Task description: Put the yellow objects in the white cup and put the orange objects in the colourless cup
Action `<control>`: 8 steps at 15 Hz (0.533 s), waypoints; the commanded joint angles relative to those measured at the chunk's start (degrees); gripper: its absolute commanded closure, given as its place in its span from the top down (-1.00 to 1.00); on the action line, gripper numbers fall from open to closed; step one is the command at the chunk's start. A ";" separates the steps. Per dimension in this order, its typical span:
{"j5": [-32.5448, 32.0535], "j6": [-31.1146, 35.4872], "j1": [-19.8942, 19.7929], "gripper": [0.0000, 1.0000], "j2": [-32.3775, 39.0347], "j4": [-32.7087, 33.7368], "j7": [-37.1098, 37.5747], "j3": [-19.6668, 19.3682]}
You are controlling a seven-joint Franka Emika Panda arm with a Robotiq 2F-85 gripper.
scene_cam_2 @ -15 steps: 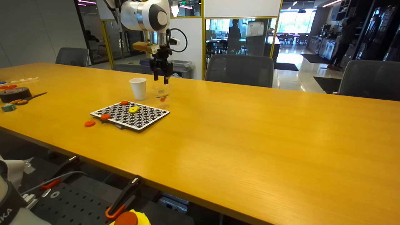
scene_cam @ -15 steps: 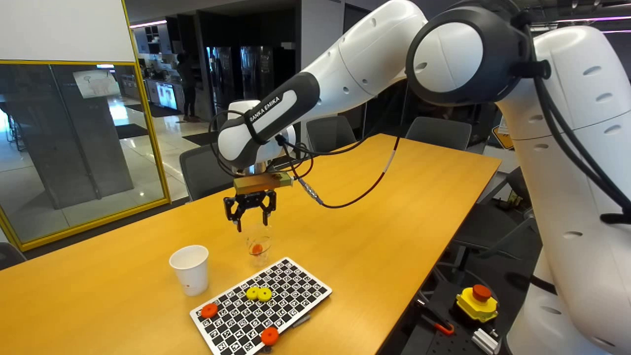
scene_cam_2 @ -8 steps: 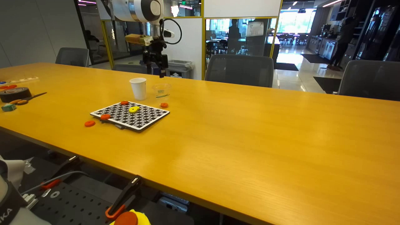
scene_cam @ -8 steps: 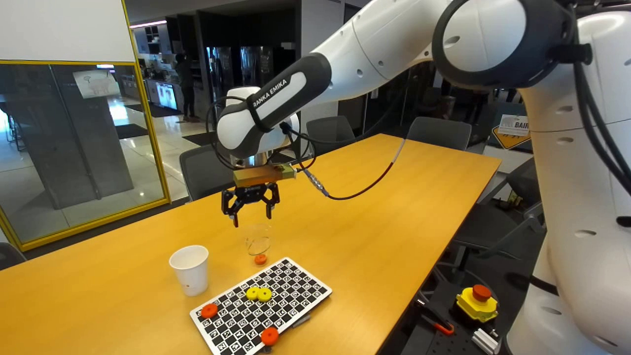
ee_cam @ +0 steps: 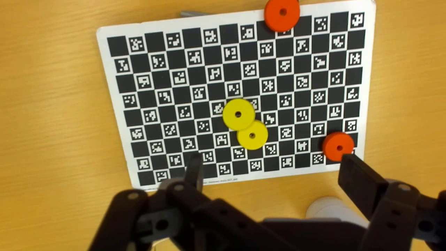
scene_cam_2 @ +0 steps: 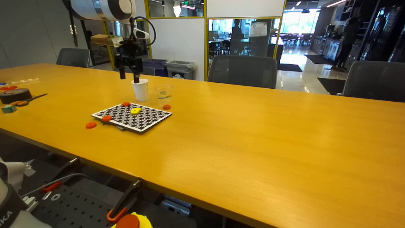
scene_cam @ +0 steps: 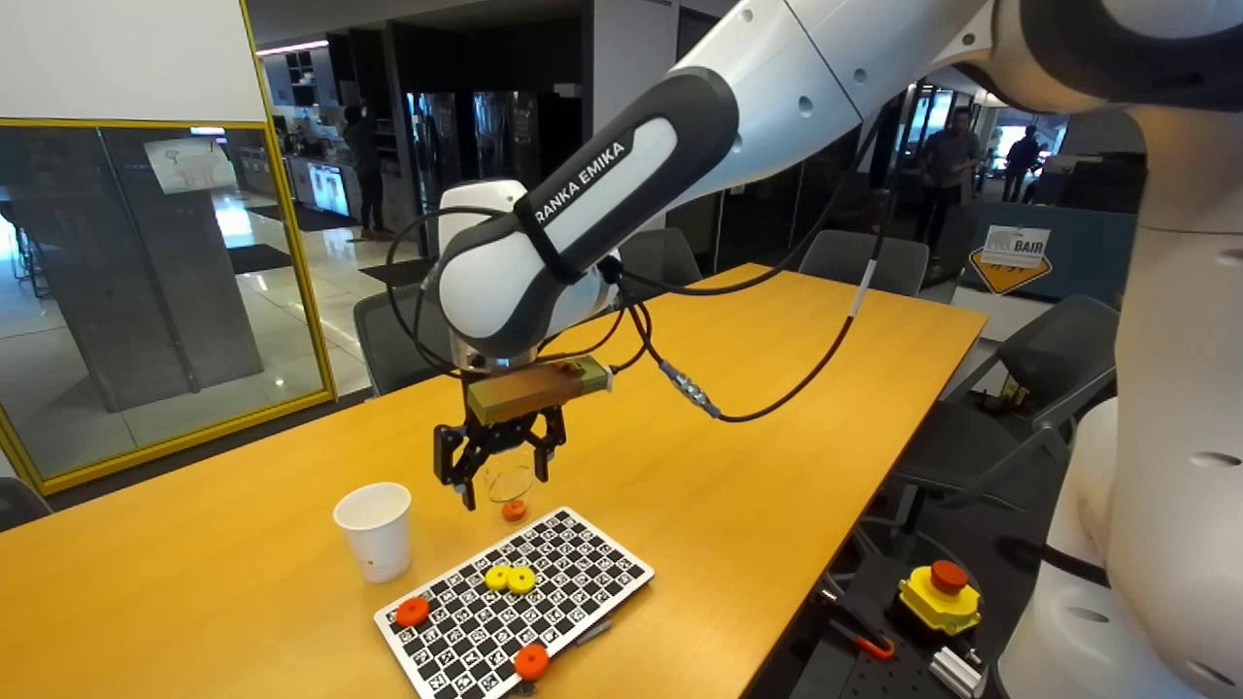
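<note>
Two yellow pieces (ee_cam: 244, 123) lie on a black-and-white checkered board (ee_cam: 306, 90), slightly toward six o'clock of its centre in the wrist view. From them, one of the orange pieces (ee_cam: 282, 19) sits at about one o'clock over the board's edge, another between three and four near a corner. In an exterior view, taken from the board's middle, the white cup (scene_cam: 377, 539) stands upright at ten o'clock and the colourless cup (scene_cam: 508, 482) at twelve, an orange piece at its bottom. The gripper (ee_cam: 271, 160) hangs above the table (scene_cam_2: 269, 136), its fingers spread wide apart; in the wrist view the yellow pieces show at eleven o'clock from the gap. The table's surface is smooth, honey-toned and faintly grained. In an exterior view a further orange piece (scene_cam_2: 91, 125) rests on it between eight and nine o'clock from the board; a black tape roll (scene_cam_2: 15, 96), scissors (scene_cam_2: 30, 99) and a green block (scene_cam_2: 9, 109) lie farther off, between nine and ten. Along the far side stand dark mesh chairs (scene_cam_2: 243, 72); behind them are yellow-framed glass panels (scene_cam_2: 221, 47) and a grey bin (scene_cam_2: 181, 70). Toward two o'clock, shiny floor tiles (scene_cam_2: 294, 77) run back to bright windows (scene_cam_2: 307, 23).
</note>
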 commanded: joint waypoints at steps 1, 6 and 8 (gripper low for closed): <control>-1.15 9.72 1.09 1.00 -3.77 -8.74 -0.21 1.46; -2.36 18.73 1.41 1.00 -1.24 -13.12 -0.95 1.82; -5.34 19.78 1.71 1.00 0.11 -13.29 -0.06 0.98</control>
